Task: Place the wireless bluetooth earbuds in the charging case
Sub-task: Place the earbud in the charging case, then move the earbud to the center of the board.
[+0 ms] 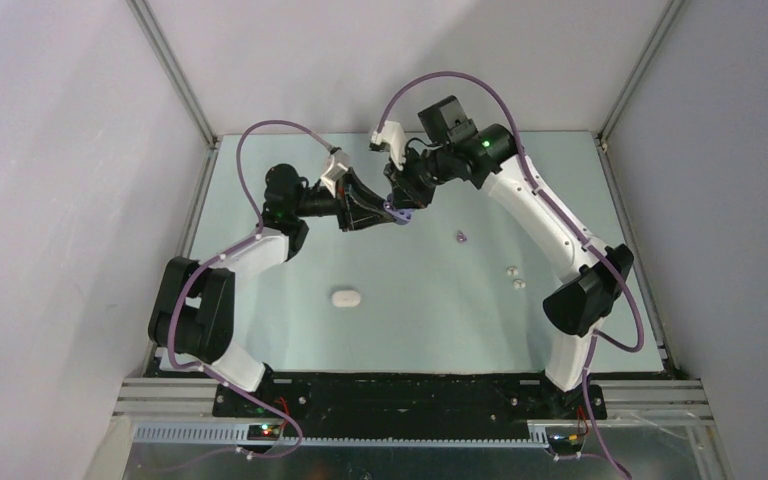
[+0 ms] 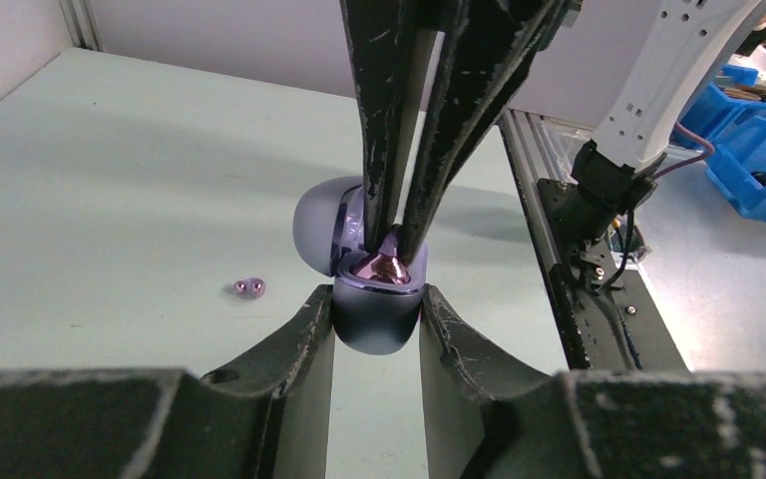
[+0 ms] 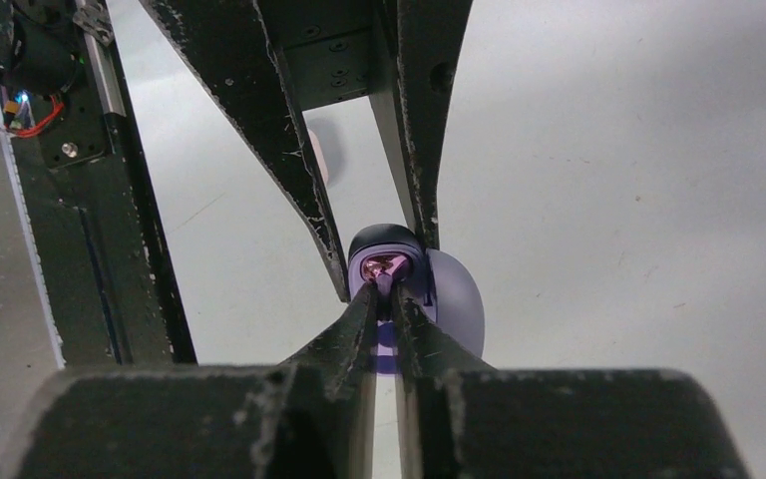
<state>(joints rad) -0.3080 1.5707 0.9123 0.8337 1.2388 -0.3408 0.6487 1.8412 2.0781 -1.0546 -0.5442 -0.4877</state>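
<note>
gripping the purple charging case [image 2: 374, 334] by its base, the left gripper [image 2: 376, 299] is clenched on it, with one finger pressed to each side. the case is at the far middle of the table [image 1: 420, 330]. its base is held up well clear of the surface. the lid [image 2: 317, 228] stands open, swung back to one side of the base.

the right gripper [image 3: 387, 297] reaches down into the open case from above. its fingers are almost together and pinch a purple earbud [image 2: 391, 267] between the tips. this earbud is at the mouth of the base, inside the rim. whether it is fully seated in its pocket cannot be told. in the top view the two grippers meet tip to tip over the case, the left gripper on the left and the right gripper on the right.

a second purple earbud [image 1: 461, 237] lies loose on the table, to the right of the case and slightly nearer. two white earbuds [image 1: 515, 276] lie close together further right and nearer again, well apart from the case. a white case [image 1: 345, 297] lies closed on the table, near and left of the purple one, untouched by either arm.
</note>
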